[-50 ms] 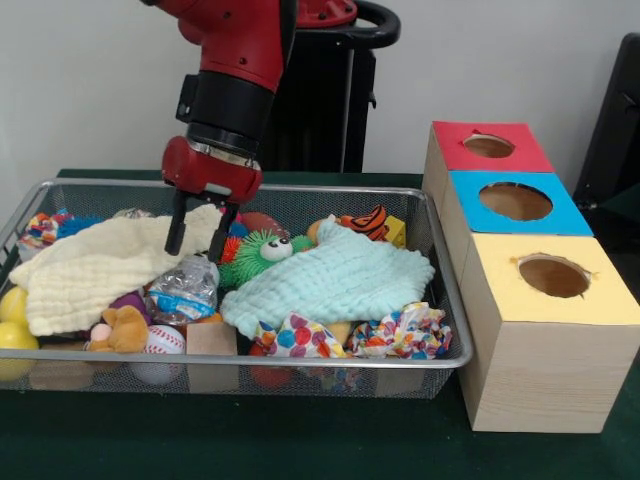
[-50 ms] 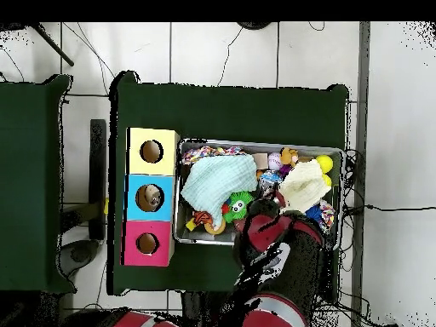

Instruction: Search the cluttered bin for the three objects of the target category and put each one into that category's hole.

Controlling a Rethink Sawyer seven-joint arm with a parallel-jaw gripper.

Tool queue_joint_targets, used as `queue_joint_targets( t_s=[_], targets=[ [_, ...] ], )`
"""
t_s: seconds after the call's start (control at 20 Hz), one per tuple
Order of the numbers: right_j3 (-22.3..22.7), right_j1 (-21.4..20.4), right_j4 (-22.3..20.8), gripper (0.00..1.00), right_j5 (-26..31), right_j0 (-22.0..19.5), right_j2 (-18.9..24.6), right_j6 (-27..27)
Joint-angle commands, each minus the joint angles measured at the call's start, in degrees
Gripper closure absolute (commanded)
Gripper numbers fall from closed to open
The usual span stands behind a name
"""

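Gripper [image 1: 200, 232]: fingers spread apart, nothing between them; tips down inside the bin, at the far edge of the yellow cloth [image 1: 100, 270]; one finger touches or nearly touches the cloth, contact not certain.
Bin [image 1: 452, 330]: wire mesh, on the green tabletop [image 1: 300, 440]; crowded with toys and cloths.
Target category: not stated in the task and not readable from the views; which three things count cannot be told.
Nearest things to gripper: green fuzzy toy [image 1: 258, 255] just beside it toward the boxes; crinkled plastic pouch [image 1: 186, 287] just in front, toward the camera; yellow cloth under and away from the boxes.
Covered ground: yellow cloth and mint cloth [image 1: 335, 283] together hide much of the bin floor; things under them are not visible; judgement: the search likely needs a cloth lifted or pushed aside.
Yellow cloth axis: long side runs across the bin, from the gripper toward the yellow balls [image 1: 12, 320]; gripper stands at its far inner corner.
Boxes: red box [image 1: 455, 160], blue box [image 1: 475, 225], yellow box [image 1: 600, 300] in a row just beside the bin's end; each has one round hole on top.
Direction of carry: holes lie well apart from the gripper, across the mint cloth; overhead view agrees, with the boxes [image 2: 152, 196] at one end and the gripper at the other half of the bin.
Risk: loose cloth may drag neighbouring toys when raised.
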Motion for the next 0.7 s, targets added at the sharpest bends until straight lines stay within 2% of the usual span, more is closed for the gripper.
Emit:
queue_joint_targets(
  t_s=[0.05,0.15,0.4,0.55,0.6,0.7],
  targets=[
    [4.12,-1.58,-1.45,0.00,5.42,1.29,8.47,4.45],
    [3.86,-0.98,-0.56,0.00,4.93,2.32,7.25,4.70],
    [2.90,0.73,-0.62,0.00,4.72,2.25,7.75,4.52],
    [2.19,2.10,1.32,0.00,3.26,4.07,4.66,5.14],
    [1.81,3.63,3.55,0.00,1.45,5.99,1.45,5.81],
    [1.65,5.26,5.76,0.00,0.31,7.40,-1.10,6.54]
  ],
)
